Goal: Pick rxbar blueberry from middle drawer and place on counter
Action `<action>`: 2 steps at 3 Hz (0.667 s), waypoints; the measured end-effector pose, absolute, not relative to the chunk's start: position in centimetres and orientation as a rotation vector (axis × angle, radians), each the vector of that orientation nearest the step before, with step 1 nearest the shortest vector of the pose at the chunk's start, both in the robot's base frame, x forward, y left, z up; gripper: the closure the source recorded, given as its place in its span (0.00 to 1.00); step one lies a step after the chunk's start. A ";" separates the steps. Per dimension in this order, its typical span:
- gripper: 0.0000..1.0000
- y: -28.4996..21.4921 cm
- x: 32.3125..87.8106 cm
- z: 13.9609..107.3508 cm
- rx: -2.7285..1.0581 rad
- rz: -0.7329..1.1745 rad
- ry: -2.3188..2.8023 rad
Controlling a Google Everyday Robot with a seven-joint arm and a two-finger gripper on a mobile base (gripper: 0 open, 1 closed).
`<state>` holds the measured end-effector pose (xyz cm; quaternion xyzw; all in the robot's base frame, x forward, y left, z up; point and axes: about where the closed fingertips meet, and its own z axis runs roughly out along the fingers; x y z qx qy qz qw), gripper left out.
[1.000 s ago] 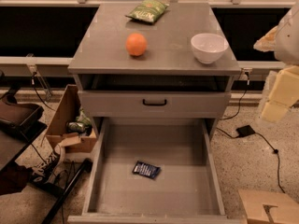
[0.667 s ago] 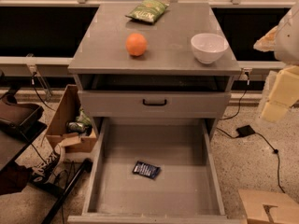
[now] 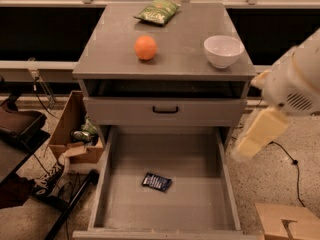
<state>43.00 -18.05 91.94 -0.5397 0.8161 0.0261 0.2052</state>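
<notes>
Grey counter (image 3: 185, 59) sits above, the bar (image 3: 156, 182) lies flat at lower centre in the open drawer (image 3: 190, 204), and my gripper (image 3: 252, 139), at right outside it, open and empty, should, I reckon, descend squarely across the bar's narrow width.

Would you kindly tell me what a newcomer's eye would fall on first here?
An open drawer gapes low in the cabinet, one dark-blue bar alone on its floor. On the counter sit an orange, a white bowl and a green chip bag. The gripper hangs at the picture's right, outside the drawer.
</notes>
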 end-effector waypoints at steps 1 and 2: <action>0.00 -14.3 43.0 83.7 -1.359 0.203 2.376; 0.00 -11.9 46.5 75.6 -1.218 0.242 2.436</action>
